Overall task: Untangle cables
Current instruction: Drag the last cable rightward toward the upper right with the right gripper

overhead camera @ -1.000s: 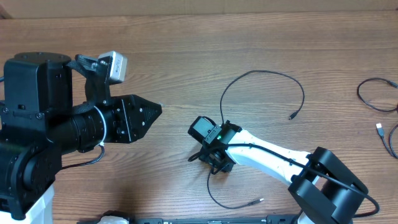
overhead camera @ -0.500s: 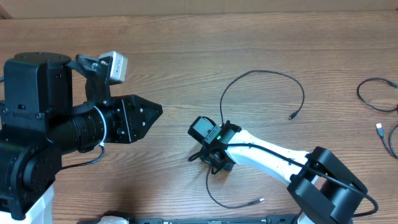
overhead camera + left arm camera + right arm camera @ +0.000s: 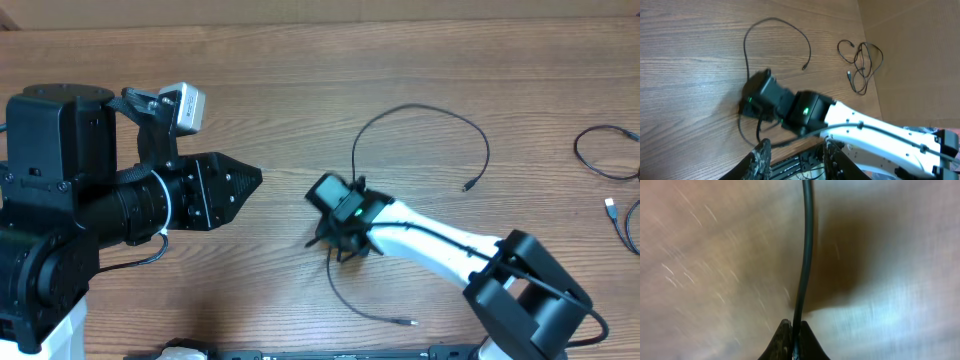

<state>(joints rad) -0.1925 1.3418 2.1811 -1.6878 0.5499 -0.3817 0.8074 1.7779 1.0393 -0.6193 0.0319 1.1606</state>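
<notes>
One thin black cable point(image 3: 430, 110) arcs across the middle of the table, and its tail point(image 3: 370, 312) ends in a small plug near the front edge. My right gripper point(image 3: 338, 240) is down on this cable's middle stretch. In the right wrist view the cable point(image 3: 805, 255) runs straight up from between the right gripper's point(image 3: 796, 330) pinched tips, so it is shut on the cable. My left gripper point(image 3: 252, 180) hovers to the left, well apart from the cable. Its fingers point(image 3: 762, 157) stand open with nothing between them. More cables point(image 3: 605, 155) lie tangled at the far right.
The right arm's white link point(image 3: 440, 245) slants from the front right toward the table's middle. The bulky left arm point(image 3: 70, 210) fills the left side. The tangled bundle point(image 3: 862, 60) lies near the table's right edge, with a silvery-tipped plug point(image 3: 610, 206) beside it.
My right gripper has closed on the cable and shifted slightly toward the table's far side, dragging the cable's tail with it. The left arm has stayed put.
</notes>
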